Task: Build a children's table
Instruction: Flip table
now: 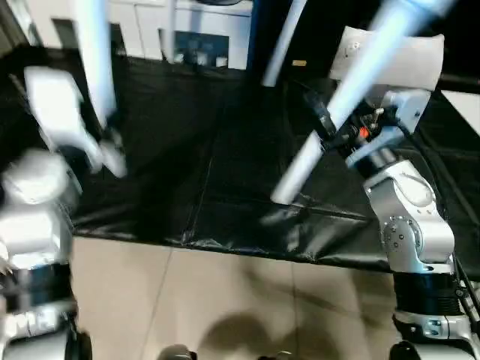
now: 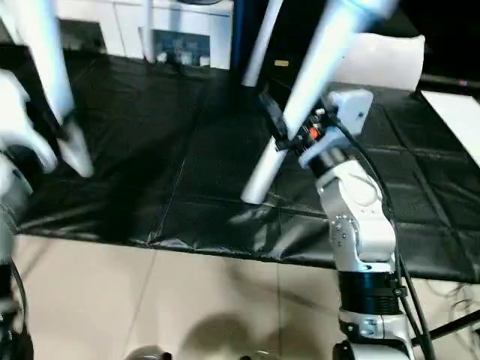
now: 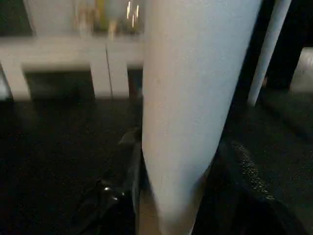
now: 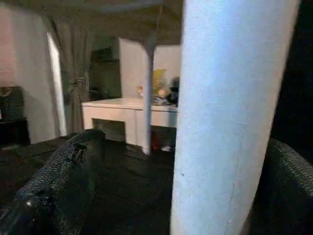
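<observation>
On the left, the left gripper (image 1: 105, 139) holds a long white tapered tubular plastic leg (image 1: 96, 56) that stands nearly upright and runs out past the top of the head view. That side is blurred, but the left wrist view shows the black fingers (image 3: 244, 171) pressed against both sides of the tube, so it seems pinched rather than merely framed. Below both arms lies a black creased sheet (image 1: 202, 172) spread over pale floor tiles (image 1: 225, 300). Behind it, a third white leg (image 1: 283, 45) stands propped at a slant near a low white cabinet (image 1: 187, 30). On the right, the right gripper (image 1: 330, 131) is open around a second white tapered leg (image 1: 337, 105), tilted, its lower end just above the sheet. Its textured black fingers (image 4: 68, 166) stand spread wide on either side of the tube.
</observation>
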